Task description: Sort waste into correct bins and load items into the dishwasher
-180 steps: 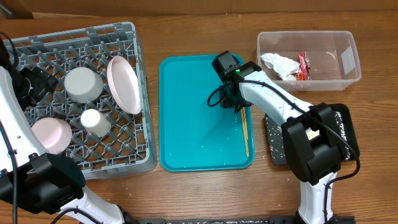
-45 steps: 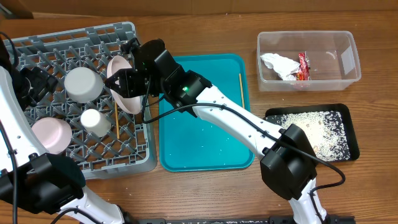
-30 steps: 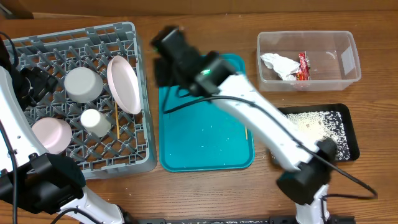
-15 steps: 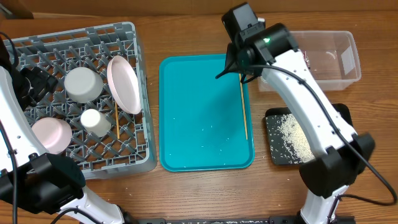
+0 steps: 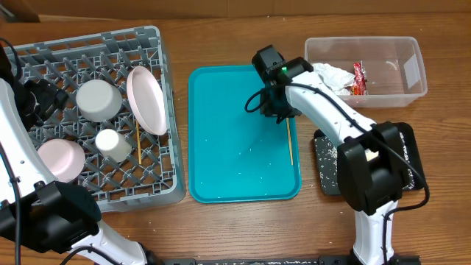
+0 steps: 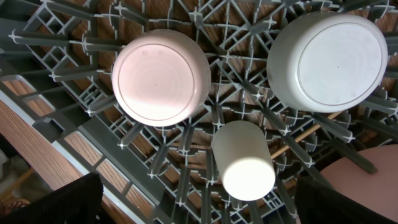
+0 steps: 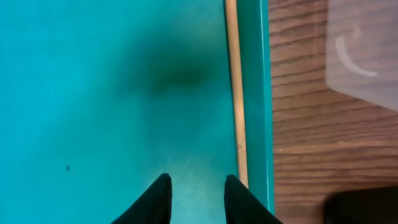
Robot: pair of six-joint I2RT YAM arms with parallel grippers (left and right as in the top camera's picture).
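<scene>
Dropping from up beside the clear tub (image 5: pixel 390 88) a moment ago, the right arm is now reaching low over the teal tray (image 5: pixel 228 147). Left of that tray, the grey dish rack (image 5: pixel 110 193) is holding one plate (image 5: pixel 147 99), one grey-white bowl (image 5: pixel 98 99), one pink bowl (image 5: pixel 60 158), one cup (image 5: pixel 112 145) and one racked chopstick (image 5: pixel 138 143). The left hand (image 6: pixel 199 190) is hanging wide open and empty above them. Right of the tray, the tub is holding one napkin (image 5: pixel 335 75) and one red wrapper (image 5: pixel 358 77), and the black tray (image 5: pixel 409 140) is carrying crumbs (image 5: pixel 325 158). The right hand (image 7: pixel 198 199) is hovering narrowly parted and gripping nothing, just left of the last chopstick (image 7: pixel 235 93) lying along the tray's right rim. Fetching that stick is seemingly the step underway; next the fingers are needing to shift right, straddle it and close.
</scene>
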